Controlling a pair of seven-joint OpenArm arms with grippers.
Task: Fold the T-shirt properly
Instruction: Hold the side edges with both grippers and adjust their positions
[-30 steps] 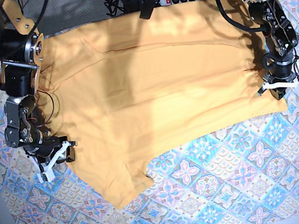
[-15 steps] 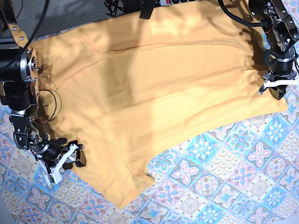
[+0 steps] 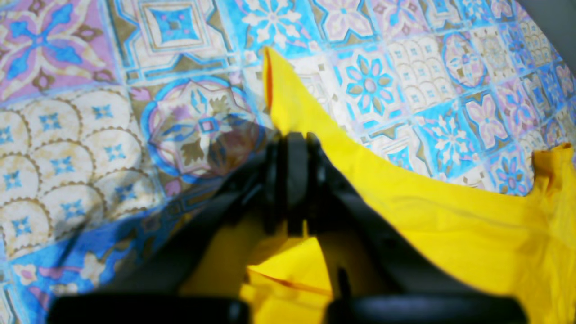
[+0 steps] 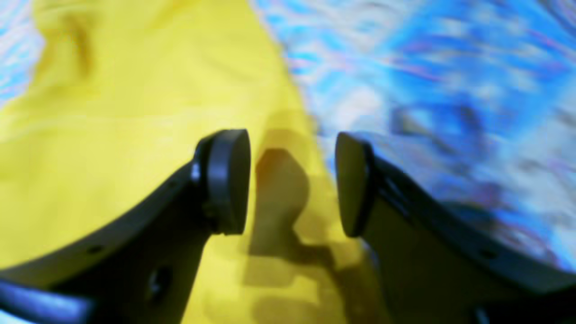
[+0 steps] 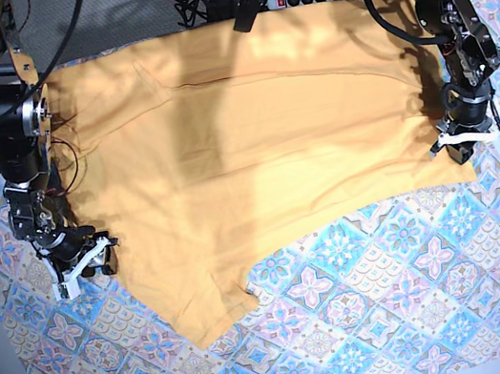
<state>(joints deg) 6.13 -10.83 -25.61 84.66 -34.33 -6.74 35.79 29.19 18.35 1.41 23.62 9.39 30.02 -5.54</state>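
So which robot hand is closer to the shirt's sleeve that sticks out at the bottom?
The right gripper. It is open at the T-shirt's edge just beside that sleeve. The left gripper is shut on the T-shirt's far corner, across the whole shirt.

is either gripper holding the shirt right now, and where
The left gripper is clamped on the edge of the yellow-orange cotton T-shirt near its corner; the right gripper is open, holding nothing.

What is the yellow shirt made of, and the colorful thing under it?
The T-shirt looks like soft, matte knit cloth, probably cotton: it wrinkles and drapes where pinched. The tablecloth looks like smooth printed fabric or maybe vinyl, lying flat with a tile pattern; I can't tell which.
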